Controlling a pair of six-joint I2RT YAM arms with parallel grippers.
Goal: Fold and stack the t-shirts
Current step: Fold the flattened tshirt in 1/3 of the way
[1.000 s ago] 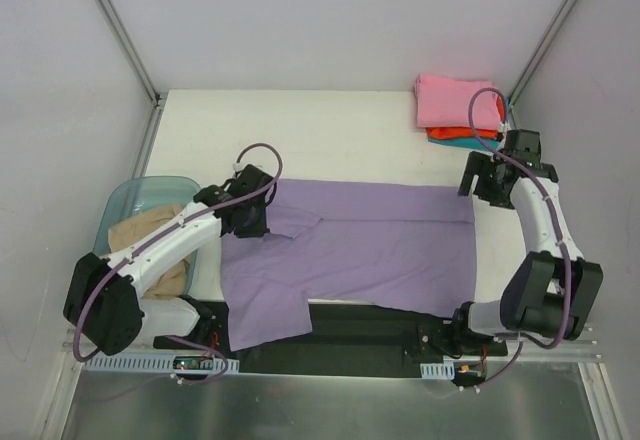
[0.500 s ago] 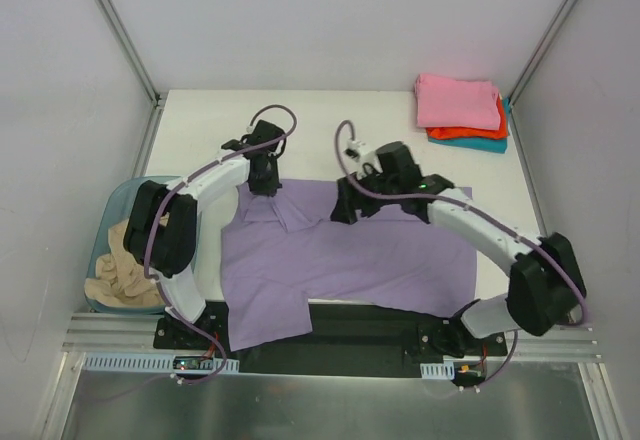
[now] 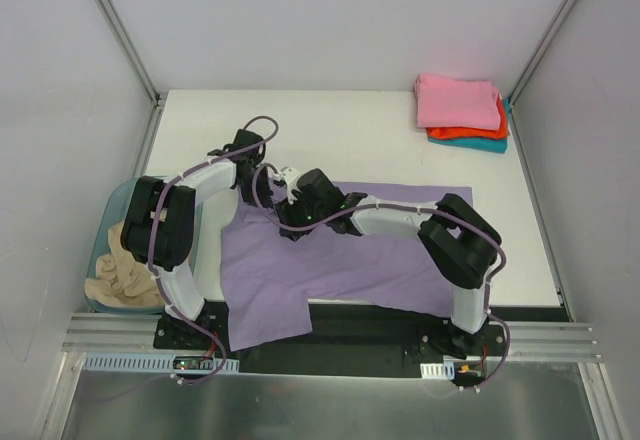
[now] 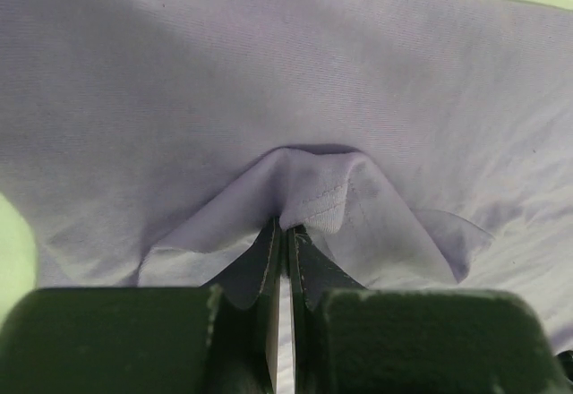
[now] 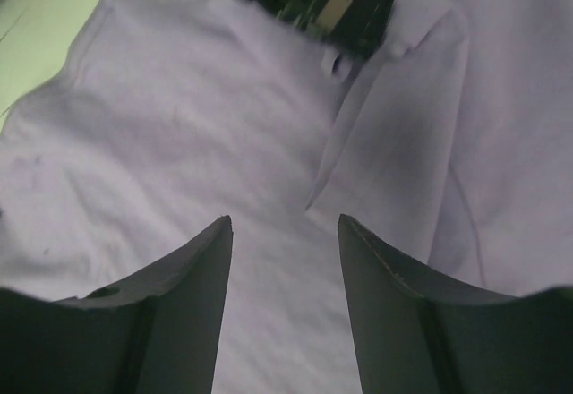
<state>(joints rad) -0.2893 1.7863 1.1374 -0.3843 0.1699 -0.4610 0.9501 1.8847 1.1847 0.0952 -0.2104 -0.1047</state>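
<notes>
The lavender shirt [image 3: 380, 250] is spread flat along the near edge of the worktop [image 3: 330, 125], its near left part overhanging. A raised fold at its left end is clamped in the left pincer [image 4: 285, 228]. The right pincer [image 5: 285, 221] is poised just over the cloth nearby, fingers apart. A pink shirt [image 3: 458, 100], an orange-red shirt [image 3: 465, 133] and a teal shirt [image 3: 482, 145] are stacked in the far right corner. A tan shirt [image 3: 115, 280] lies in the bin [image 3: 112, 222] at the left edge.
</notes>
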